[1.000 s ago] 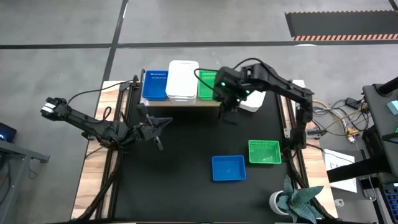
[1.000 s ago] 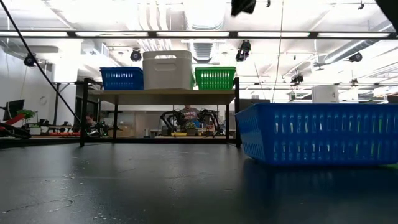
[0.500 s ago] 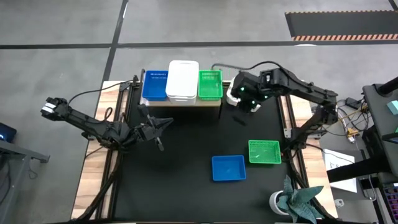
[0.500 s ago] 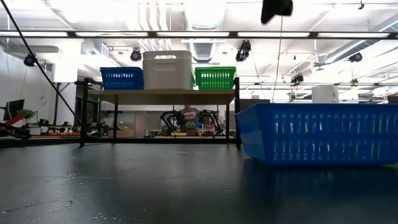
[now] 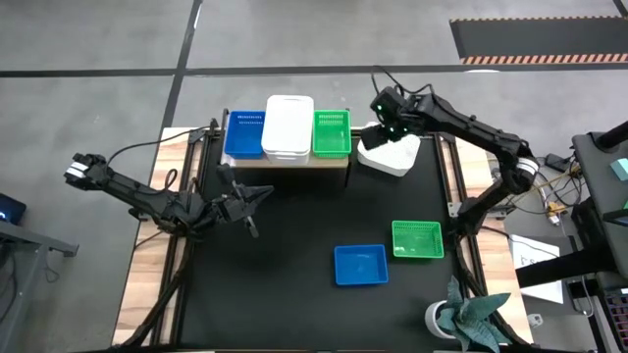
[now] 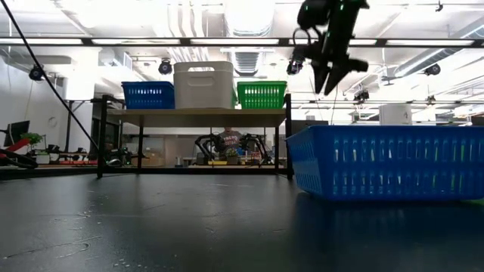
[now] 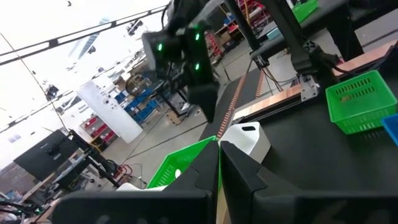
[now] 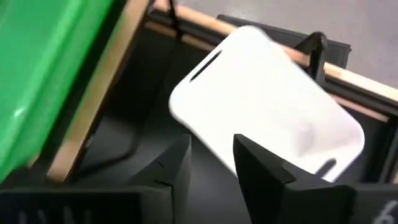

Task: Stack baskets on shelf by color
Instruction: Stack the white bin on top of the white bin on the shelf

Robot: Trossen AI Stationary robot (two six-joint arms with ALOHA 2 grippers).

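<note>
The black bench [image 5: 294, 294] carries the shelf [image 5: 287, 163] at its far edge, a wood-topped platform on dark legs. On its top stand 3 things in a row: a blue basket [image 5: 244, 133] at one end, a white basket [image 5: 288, 126] in the middle and a green basket [image 5: 331, 133] at the end nearest the right arm; from above, how many baskets are nested in each cannot be made out. Just beside the shelf's green end, down on the bench, lies another white basket [image 5: 390, 155], right side up and skewed; in the right wrist view it fills part of the frame and blurs at the edges. The right claw [image 5: 385, 116] hangs above this white basket, empty, with its 2 fingers parted; in the low view it shows high above the shelf's green end, its upper part cut off by the frame. Well in front of the shelf sit a second blue basket [image 5: 360, 264] and a second green basket [image 5: 417, 239] close together; in the low view the blue one almost wholly hides the green. The left claw [image 5: 247, 201] waits in front of the shelf's blue end, fingers parted and holding nothing.
</note>
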